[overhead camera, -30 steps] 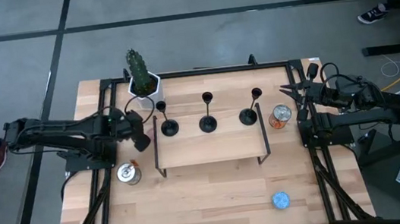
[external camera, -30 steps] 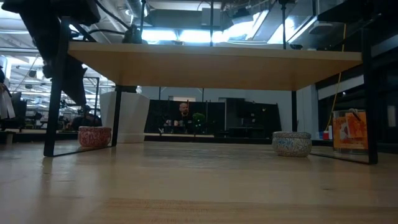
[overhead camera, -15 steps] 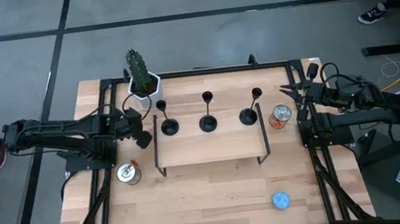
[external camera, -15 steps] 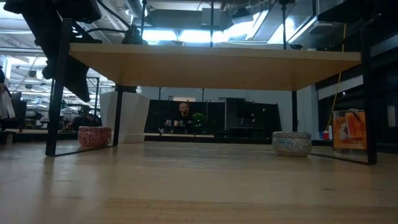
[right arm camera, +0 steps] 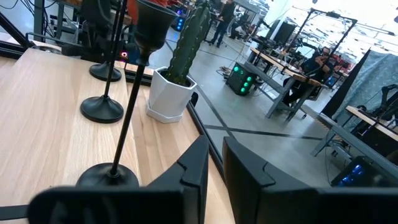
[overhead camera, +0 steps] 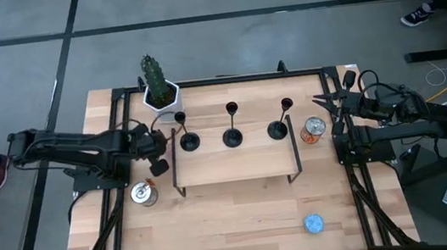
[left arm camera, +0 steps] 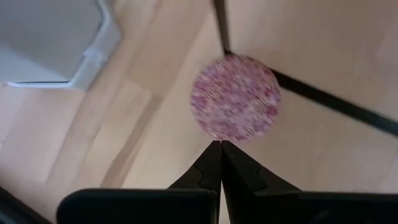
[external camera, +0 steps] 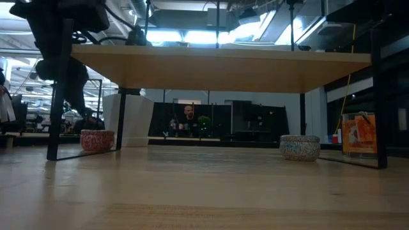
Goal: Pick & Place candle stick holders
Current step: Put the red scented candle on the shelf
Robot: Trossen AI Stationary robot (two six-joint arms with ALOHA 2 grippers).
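Candle stick holders (overhead camera: pixel 231 127), three slim black ones, stand in a row on top of the raised wooden shelf (overhead camera: pixel 237 162) that sits on black legs over the table (overhead camera: pixel 219 228). Taking that shelf as the landmark: the holders line its far edge, evenly spaced, each upright on its round base.

The left gripper (overhead camera: pixel 157 157) hangs just off the shelf's left end, near the leftmost holder (overhead camera: pixel 186 138) but apart from it. Its fingers (left arm camera: pixel 211 165) are pressed together with nothing between them, and its wrist view looks down on a pink speckled tin (left arm camera: pixel 236 97) at the foot of a shelf leg. The right gripper (overhead camera: pixel 323 101) waits off the shelf's right end, beyond the rightmost holder (overhead camera: pixel 278 125); its fingers (right arm camera: pixel 198 163) stand a narrow gap apart and carry nothing.

A white pot (overhead camera: pixel 160 96) holding a cactus (overhead camera: pixel 151 70) stands at the shelf's far left corner. An orange-labelled can (overhead camera: pixel 313 128) stands just off the right end; its print is too small to read. A silvery can (overhead camera: pixel 140 193) sits off the near left corner, and a blue tin (overhead camera: pixel 313 223) lies on the table well in front of the shelf's right end. From table height, a grey speckled tin (external camera: pixel 300 147) shows under the shelf.
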